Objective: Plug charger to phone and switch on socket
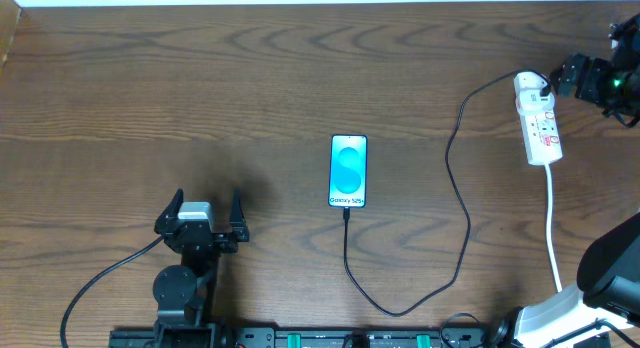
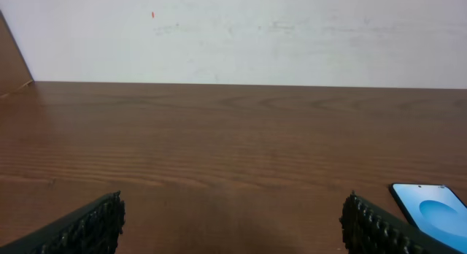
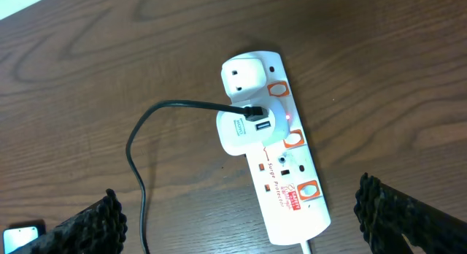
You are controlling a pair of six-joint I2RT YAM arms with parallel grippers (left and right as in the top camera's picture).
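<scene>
The phone [image 1: 348,170] lies flat mid-table, blue screen up; its corner also shows in the left wrist view as the phone [image 2: 430,209]. The thin black charger cable [image 1: 462,203] meets the phone's bottom edge, loops toward the table front, then climbs to a white plug [image 3: 244,126] seated in the socket strip [image 3: 284,177]. A small red light glows beside that plug. My right gripper [image 3: 239,204] hovers open above the strip [image 1: 541,123], touching nothing. My left gripper [image 1: 205,210] rests open, left of the phone, with nothing between its fingers [image 2: 98,221].
The strip's white cord [image 1: 553,233] runs toward the front right, beside the right arm's base [image 1: 560,313]. A second white plug [image 3: 244,71] sits at the strip's far end. A pale wall [image 2: 233,35] borders the table's far edge.
</scene>
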